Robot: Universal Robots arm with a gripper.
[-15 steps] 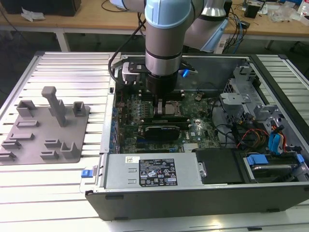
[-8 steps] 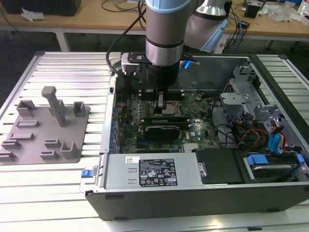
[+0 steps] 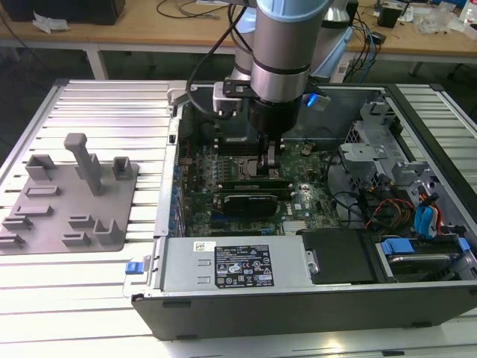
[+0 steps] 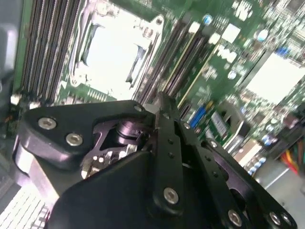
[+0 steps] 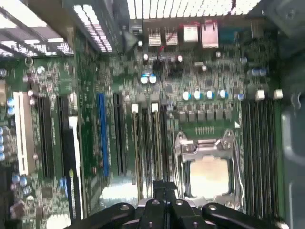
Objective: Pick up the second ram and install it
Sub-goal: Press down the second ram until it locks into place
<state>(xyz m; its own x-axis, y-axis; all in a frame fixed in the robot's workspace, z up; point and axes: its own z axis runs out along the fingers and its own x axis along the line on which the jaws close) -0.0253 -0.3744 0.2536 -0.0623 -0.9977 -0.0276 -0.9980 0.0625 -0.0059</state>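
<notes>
One long, thin green ram stick (image 3: 246, 181) looks like it is already down in its slot on the green board (image 3: 313, 195) inside the open black computer box (image 3: 223, 298). It stands on its edge, just beside the wider black card with white letters (image 3: 250, 201). The big picking-up part of the job looks done.

Right over the stick is the black gripper (image 3: 270, 168). Its two fingers are pinched tight together, with nothing between them. In the first wrist view the gripper (image 5: 164, 188) points down at the row of long dark slots next to the shiny square chip holder (image 5: 207, 167). In the second wrist view the gripper (image 4: 162, 100) comes to a point over the same slots. I cannot tell if the tips are touching the top of the stick or just above it, and I cannot tell if the stick has clicked all the way in. That is what may be left.

Well apart, on the exterior view's left, sits the grey plastic block with pegs (image 3: 52, 216).
</notes>
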